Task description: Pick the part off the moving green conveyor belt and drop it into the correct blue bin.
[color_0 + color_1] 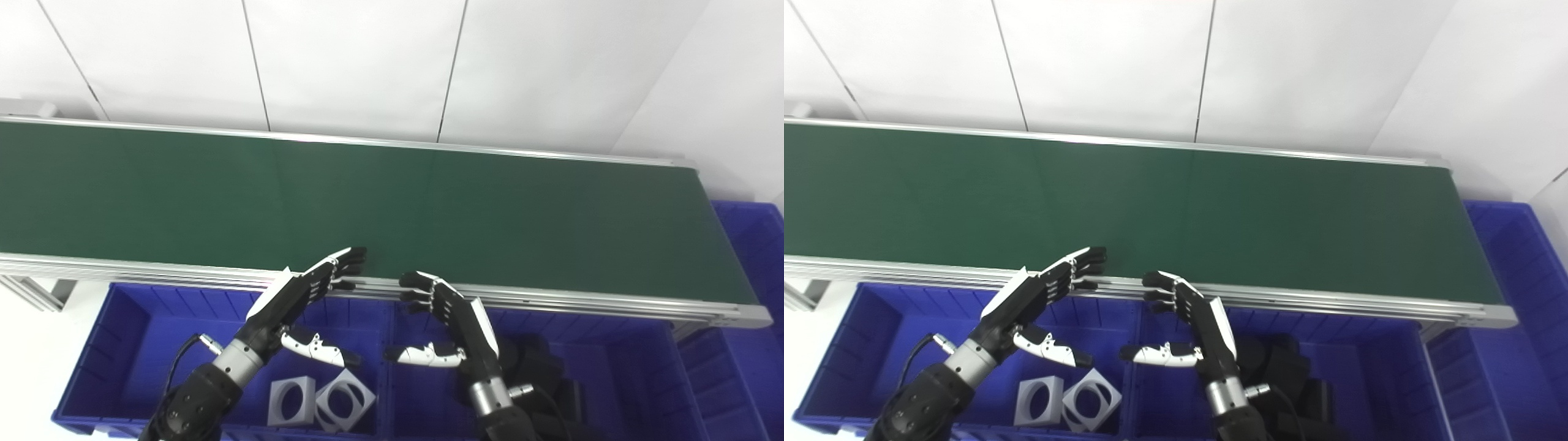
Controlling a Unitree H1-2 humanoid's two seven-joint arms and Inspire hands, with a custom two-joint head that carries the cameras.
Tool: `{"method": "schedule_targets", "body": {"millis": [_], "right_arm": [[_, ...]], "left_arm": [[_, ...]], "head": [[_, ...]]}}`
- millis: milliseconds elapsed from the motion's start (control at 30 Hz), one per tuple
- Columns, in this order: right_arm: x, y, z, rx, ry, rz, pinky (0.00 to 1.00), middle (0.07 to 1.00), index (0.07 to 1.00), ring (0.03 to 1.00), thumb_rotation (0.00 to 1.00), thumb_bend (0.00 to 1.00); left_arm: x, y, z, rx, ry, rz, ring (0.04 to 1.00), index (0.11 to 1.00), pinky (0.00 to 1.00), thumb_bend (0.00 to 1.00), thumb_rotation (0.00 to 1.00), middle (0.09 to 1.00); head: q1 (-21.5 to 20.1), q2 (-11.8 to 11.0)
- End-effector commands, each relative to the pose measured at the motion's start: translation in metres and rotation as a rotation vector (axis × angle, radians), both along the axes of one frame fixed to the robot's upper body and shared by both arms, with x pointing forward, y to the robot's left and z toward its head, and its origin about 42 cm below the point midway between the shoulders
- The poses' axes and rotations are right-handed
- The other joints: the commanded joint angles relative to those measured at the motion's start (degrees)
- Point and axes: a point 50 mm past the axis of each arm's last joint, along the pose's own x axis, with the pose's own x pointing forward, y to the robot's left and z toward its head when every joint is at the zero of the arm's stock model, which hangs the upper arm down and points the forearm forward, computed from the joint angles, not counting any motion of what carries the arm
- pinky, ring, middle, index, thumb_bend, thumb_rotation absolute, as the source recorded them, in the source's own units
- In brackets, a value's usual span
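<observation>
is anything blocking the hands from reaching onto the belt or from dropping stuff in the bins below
Nothing visible does. The green belt carries no part in view. Both the left hand and right hand hover open at its near rail, above the blue bin. White parts lie in the left compartment, black parts in the right.

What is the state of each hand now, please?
Left hand: open, fingers apart, holding nothing.
Right hand: open, fingers apart, holding nothing.
</observation>
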Motion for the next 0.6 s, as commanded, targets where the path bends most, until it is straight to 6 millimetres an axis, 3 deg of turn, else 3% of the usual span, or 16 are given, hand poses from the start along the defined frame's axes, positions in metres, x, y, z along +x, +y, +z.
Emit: {"method": "schedule_targets", "body": {"millis": [0, 200, 333, 567], "right_arm": [[0.010, 0.010, 0.017, 0.040, -0.098, 0.000, 0.62, 0.766, 0.734, 0.699, 0.18, 0.93], [0.009, -0.001, 0.024, 0.030, -0.128, -0.009, 0.61, 0.759, 0.735, 0.692, 0.18, 0.93], [0.008, -0.013, 0.033, 0.025, -0.141, -0.016, 0.61, 0.754, 0.734, 0.687, 0.20, 0.93], [0.005, -0.026, 0.042, 0.022, -0.131, -0.033, 0.62, 0.757, 0.748, 0.689, 0.20, 0.94]], "left_arm": [[0.013, -0.003, 0.014, -0.004, -0.078, 0.011, 0.883, 0.910, 0.81, 1.00, 0.12, 0.918], [0.014, -0.012, -0.002, 0.019, -0.080, 0.054, 0.865, 0.886, 0.80, 0.96, 0.09, 0.905], [0.014, -0.017, -0.013, 0.010, -0.043, 0.061, 0.862, 0.882, 0.80, 0.92, 0.09, 0.907], [0.014, -0.023, -0.017, 0.020, -0.057, 0.062, 0.842, 0.865, 0.78, 0.94, 0.17, 0.878]], "head": [[0.1, 0.1], [3.6, 2.7], [7.3, 6.3], [9.6, 7.5]]}}
